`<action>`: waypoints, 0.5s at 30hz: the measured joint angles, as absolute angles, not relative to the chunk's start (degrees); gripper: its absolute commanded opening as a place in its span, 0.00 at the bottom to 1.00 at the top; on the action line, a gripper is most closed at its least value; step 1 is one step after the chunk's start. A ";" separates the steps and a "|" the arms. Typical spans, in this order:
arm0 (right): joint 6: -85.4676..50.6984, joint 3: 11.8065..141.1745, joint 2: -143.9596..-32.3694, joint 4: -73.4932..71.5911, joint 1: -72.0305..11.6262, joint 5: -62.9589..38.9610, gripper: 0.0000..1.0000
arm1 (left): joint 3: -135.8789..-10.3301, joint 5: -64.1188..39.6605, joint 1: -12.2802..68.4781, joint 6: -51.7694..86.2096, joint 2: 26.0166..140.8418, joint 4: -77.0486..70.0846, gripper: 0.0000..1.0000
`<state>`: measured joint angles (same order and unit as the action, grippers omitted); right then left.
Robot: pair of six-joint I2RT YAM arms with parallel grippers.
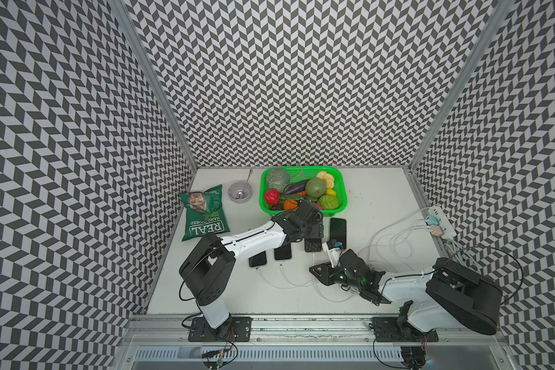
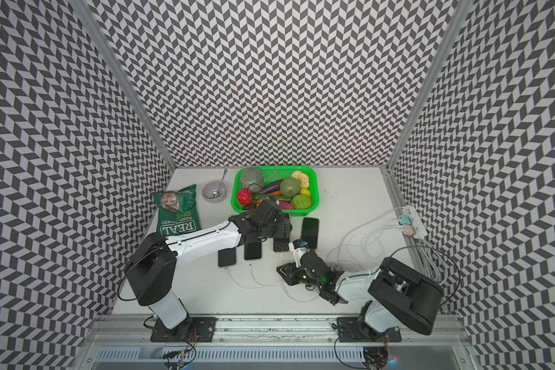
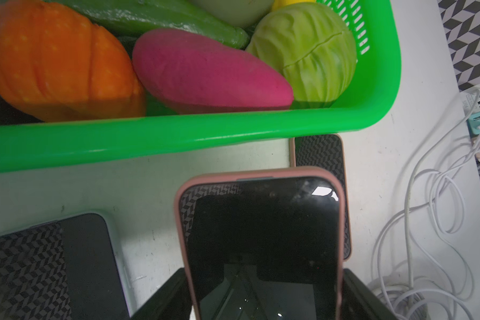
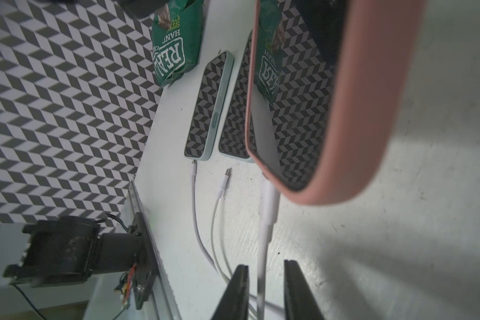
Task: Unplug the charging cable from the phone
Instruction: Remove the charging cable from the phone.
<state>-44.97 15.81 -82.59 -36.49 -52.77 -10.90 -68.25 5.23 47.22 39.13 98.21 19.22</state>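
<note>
While left jaws clamp pink phone [image 3: 261, 235] | right jaws parted, straddling cable [image 4: 263, 249]

Left pincer [image 3: 262, 277] clamped, right pincer [image 4: 265, 266] slightly parted.

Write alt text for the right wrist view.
A white charging cable, plugged into the pink-cased phone, runs untouched between the black fingers of the right gripper. Beyond lie two mint-cased phones on the white table, one plugged in, and a green crisp bag.

I see both top views bright and even, edges bowed. Just beyond my right claw [image 4: 265, 265] the phone [image 4: 372, 110] blurs, soft shadows beside it.
</note>
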 measured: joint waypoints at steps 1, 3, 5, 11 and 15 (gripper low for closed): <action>-44.88 15.81 -82.56 -36.49 -52.77 -10.94 0.13 | -68.25 5.26 47.20 39.16 98.21 19.22 0.00; -44.82 15.81 -82.54 -36.47 -52.82 -10.98 0.10 | -68.25 5.26 47.20 39.13 98.21 19.22 0.00; -44.69 15.81 -82.43 -36.45 -52.82 -11.11 0.08 | -68.25 5.28 47.20 39.13 98.21 19.20 0.00; -44.58 15.81 -81.28 -36.29 -53.01 -11.14 0.07 | -68.25 5.28 47.20 39.13 98.21 19.18 0.00; -44.60 15.79 -80.62 -36.23 -53.60 -10.94 0.07 | -68.25 5.26 47.00 39.11 98.21 19.25 0.00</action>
<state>-44.60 15.79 -80.62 -36.23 -53.60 -10.94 -68.25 5.26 47.00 39.11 98.21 19.25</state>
